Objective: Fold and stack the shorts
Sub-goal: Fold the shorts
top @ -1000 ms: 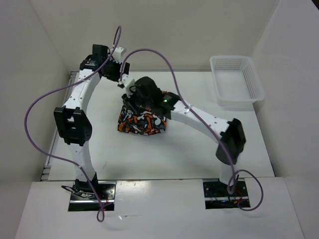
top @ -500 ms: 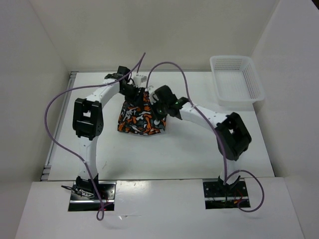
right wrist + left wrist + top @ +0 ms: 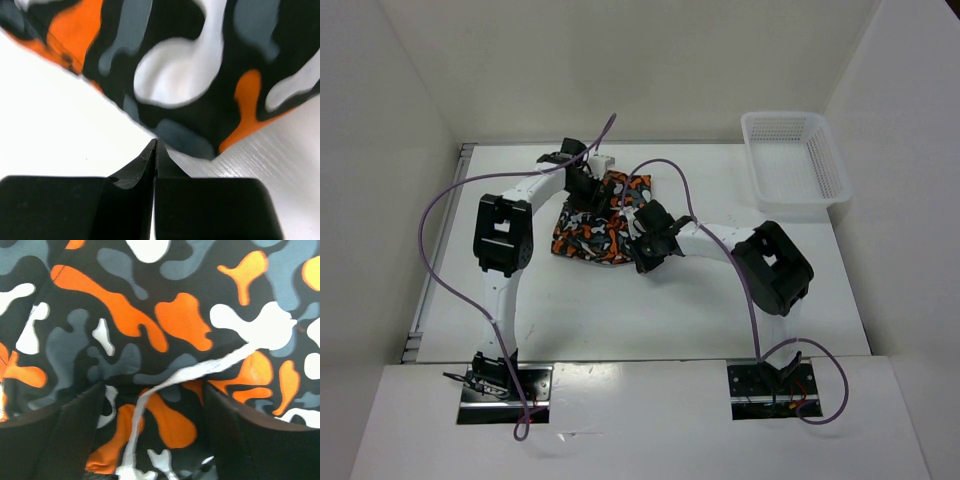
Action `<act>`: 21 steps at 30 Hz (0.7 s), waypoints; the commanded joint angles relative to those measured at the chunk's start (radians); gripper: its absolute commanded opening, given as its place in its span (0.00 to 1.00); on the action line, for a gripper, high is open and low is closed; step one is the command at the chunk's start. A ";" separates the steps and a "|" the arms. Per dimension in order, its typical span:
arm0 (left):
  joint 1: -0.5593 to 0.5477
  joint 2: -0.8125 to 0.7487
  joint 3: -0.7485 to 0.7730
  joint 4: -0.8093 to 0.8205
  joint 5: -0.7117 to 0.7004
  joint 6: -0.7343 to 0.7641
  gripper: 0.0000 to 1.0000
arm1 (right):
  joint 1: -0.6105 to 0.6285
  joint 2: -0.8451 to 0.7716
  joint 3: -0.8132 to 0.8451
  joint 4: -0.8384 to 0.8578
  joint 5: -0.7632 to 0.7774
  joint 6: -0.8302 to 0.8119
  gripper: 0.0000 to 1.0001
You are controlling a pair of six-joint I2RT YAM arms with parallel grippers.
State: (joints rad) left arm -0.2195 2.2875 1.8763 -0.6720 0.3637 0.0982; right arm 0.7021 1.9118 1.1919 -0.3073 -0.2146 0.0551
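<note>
Shifted since the earlier frames: the shorts [image 3: 592, 228], already spread out a second ago, partly hidden under the arms, have only moved slightly; the left arm has come down from its raised pose onto them, and the right arm has folded its elbow and drawn back to their near right edge. Item, surroundings: white lattice basket [image 3: 795, 160] at the far right corner of the counter, well apart from the cloth and both arms; purple cables [image 3: 438, 235] looping above each arm, none lying across the shorts. Item, left tool [image 3: 590, 192]: low over the far part of the shorts, fingers [image 3: 75, 435] standing wide apart with printed cloth [image 3: 150, 315] filling the gap and a white drawstring [image 3: 200, 371] running between them; no grip on the cloth. Item, right tool [image 3: 155, 147]: fingers pressed fully together, tips low over bare counter at the hem of the shorts [image 3: 200, 60], which sits just ahead and slightly raised; no cloth seen pinched between them.
</note>
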 commanded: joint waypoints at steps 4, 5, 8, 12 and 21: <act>0.014 -0.147 -0.023 0.089 0.052 0.035 0.92 | 0.007 -0.051 0.060 -0.039 -0.046 -0.066 0.00; 0.014 -0.195 -0.023 0.098 0.063 0.035 0.94 | 0.007 -0.065 0.070 -0.058 -0.046 -0.066 0.00; 0.014 -0.241 0.052 0.005 0.089 0.057 0.97 | 0.007 -0.131 0.083 -0.084 -0.017 -0.078 0.00; 0.025 -0.293 0.072 -0.076 0.113 0.092 0.97 | -0.041 -0.235 0.083 -0.108 0.006 -0.064 0.00; 0.025 -0.350 -0.310 -0.060 0.121 0.103 0.54 | -0.153 -0.267 0.098 -0.130 0.115 -0.144 0.00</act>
State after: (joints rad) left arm -0.1982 1.9141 1.6711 -0.7044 0.4469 0.1822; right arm 0.6029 1.6627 1.2407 -0.4118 -0.1558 -0.0368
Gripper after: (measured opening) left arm 0.563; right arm 0.004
